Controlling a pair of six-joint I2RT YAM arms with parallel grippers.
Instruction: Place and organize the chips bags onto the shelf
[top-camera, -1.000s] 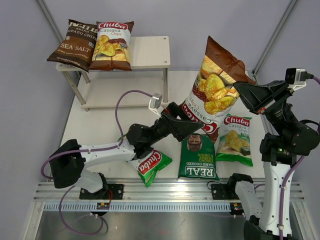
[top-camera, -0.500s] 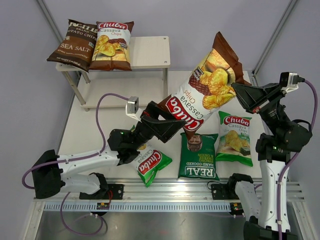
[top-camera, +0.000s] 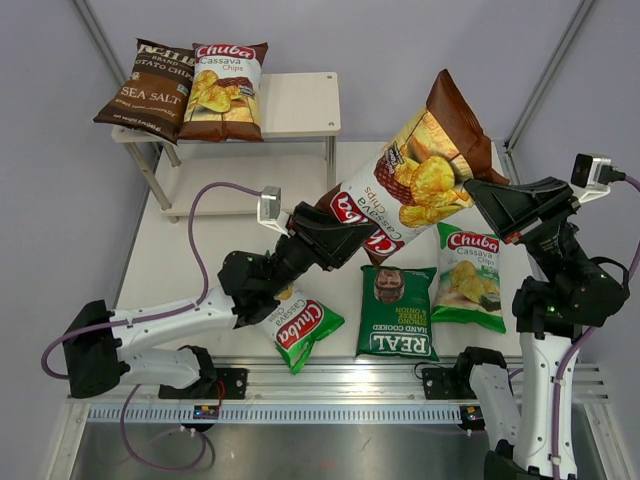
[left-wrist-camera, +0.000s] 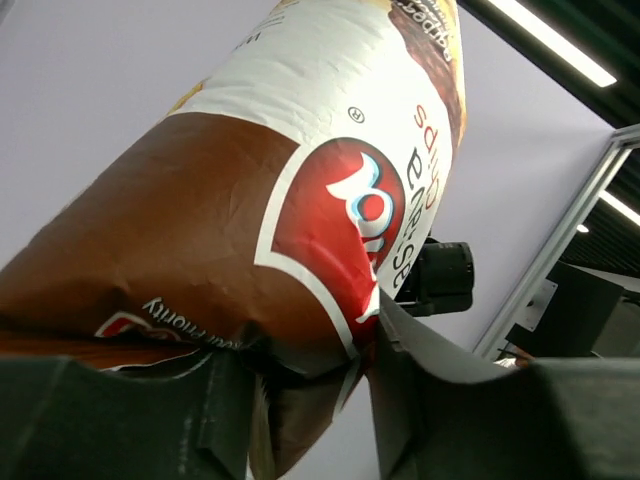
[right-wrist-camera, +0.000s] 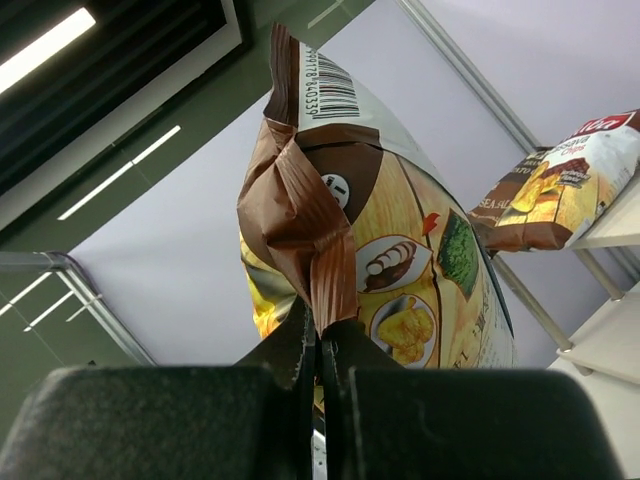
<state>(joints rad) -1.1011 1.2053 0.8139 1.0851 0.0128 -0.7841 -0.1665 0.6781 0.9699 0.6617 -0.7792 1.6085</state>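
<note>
A brown and white Chuba chips bag (top-camera: 415, 185) hangs slanted in the air between my two grippers. My right gripper (top-camera: 480, 190) is shut on its crimped top seam (right-wrist-camera: 320, 270). My left gripper (top-camera: 345, 235) has its fingers pressed on both sides of the bag's lower end (left-wrist-camera: 300, 200). The shelf (top-camera: 300, 105) stands at the back left. On its top board lie a dark Sea Salt bag (top-camera: 150, 88) and another brown Chuba bag (top-camera: 225, 90). On the table lie a green Chuba bag (top-camera: 300, 330), a dark green REAL bag (top-camera: 397, 315) and a second green Chuba bag (top-camera: 467, 278).
The right third of the shelf's top board shows bare cream surface, and its lower board (top-camera: 240, 180) carries nothing. Grey walls close in on the left and back. A metal rail (top-camera: 330, 385) runs along the near edge by the arm bases.
The held bag has tipped from nearly upright to a slant toward the left. My left gripper pulled back, came in under the bag's lower end and closed on it. The right gripper kept its hold.
</note>
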